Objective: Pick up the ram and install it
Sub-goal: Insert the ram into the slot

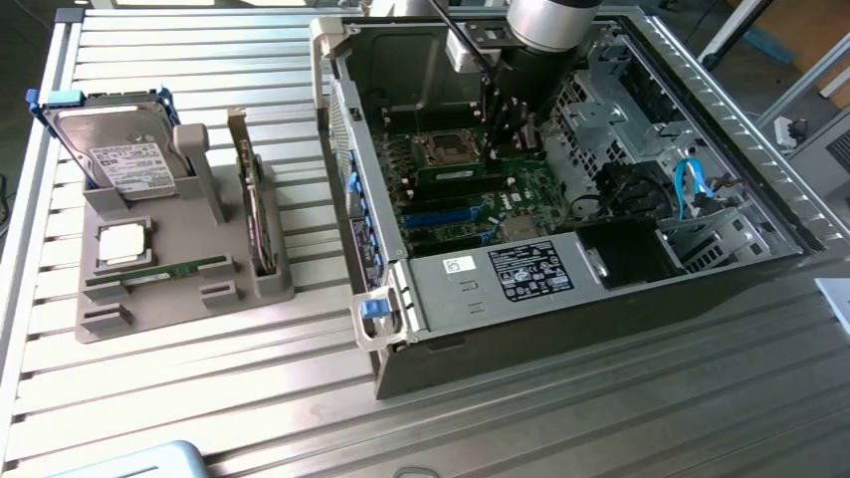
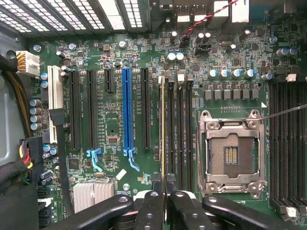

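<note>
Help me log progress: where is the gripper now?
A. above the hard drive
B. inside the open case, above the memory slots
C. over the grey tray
B: the gripper sits inside the case, shut on the ram, which stands edge-on along a memory slot near the processor socket.

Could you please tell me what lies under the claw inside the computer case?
A thin green ram stick, edge-on, above the green motherboard's black slots; the slot beneath it is hidden.

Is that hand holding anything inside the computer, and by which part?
The ram. The hand pinches it by its upper long edge.
</note>
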`<state>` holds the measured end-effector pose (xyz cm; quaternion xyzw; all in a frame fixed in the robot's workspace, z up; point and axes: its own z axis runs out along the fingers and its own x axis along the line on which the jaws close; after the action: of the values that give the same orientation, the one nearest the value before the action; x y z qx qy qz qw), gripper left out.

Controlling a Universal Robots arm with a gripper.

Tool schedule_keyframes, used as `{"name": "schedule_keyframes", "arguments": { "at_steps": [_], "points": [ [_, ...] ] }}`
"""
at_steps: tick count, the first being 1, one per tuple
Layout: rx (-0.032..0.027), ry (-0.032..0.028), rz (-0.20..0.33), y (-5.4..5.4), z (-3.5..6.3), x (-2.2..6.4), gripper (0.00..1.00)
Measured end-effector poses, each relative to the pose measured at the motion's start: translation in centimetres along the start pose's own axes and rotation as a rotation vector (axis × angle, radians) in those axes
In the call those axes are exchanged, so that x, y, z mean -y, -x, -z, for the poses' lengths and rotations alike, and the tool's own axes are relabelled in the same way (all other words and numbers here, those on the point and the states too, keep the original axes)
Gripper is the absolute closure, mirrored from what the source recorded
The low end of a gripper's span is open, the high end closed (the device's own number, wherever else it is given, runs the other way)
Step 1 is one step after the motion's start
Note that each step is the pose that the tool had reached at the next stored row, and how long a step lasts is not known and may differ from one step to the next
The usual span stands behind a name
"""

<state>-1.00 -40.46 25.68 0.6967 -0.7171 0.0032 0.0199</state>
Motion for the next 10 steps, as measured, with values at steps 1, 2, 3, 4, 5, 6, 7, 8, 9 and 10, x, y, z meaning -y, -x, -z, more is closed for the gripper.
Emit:
{"name": "schedule_keyframes", "arguments": {
  "at_steps": [1, 2, 3, 4, 5, 6, 7, 8, 9, 10],
  "points": [
    [-0.0004, 0.0001, 0.0, 0.0, -0.16, 0.0, 0.88],
    [-0.0002, 0.0001, 0.0, 0.01, -0.4, 0.0, 0.88],
    [-0.0002, 0.0001, 0.0, 0.01, -0.48, 0.0, 0.88],
    [-0.0003, 0.0002, 0.0, 0.01, -0.54, 0.01, 0.88],
    [-0.0003, 0.0001, 0.0, 0.01, -0.6, 0.01, 0.88],
    [-0.0002, 0.0002, 0.0, 0.02, -0.7, 0.01, 0.88],
    [0.0, 0.0001, 0.0, 0.02, -0.86, 0.01, 0.88],
    [0.0012, 0.0003, 0.0, 0.02, -0.9, 0.01, 0.88],
    [0.0042, 0.0004, 0.0, 0.02, -0.9, 0.0, 0.88],
    [0.0064, 0.0003, 0.0, 0.03, -0.92, 0.01, 0.88]
  ]
}}
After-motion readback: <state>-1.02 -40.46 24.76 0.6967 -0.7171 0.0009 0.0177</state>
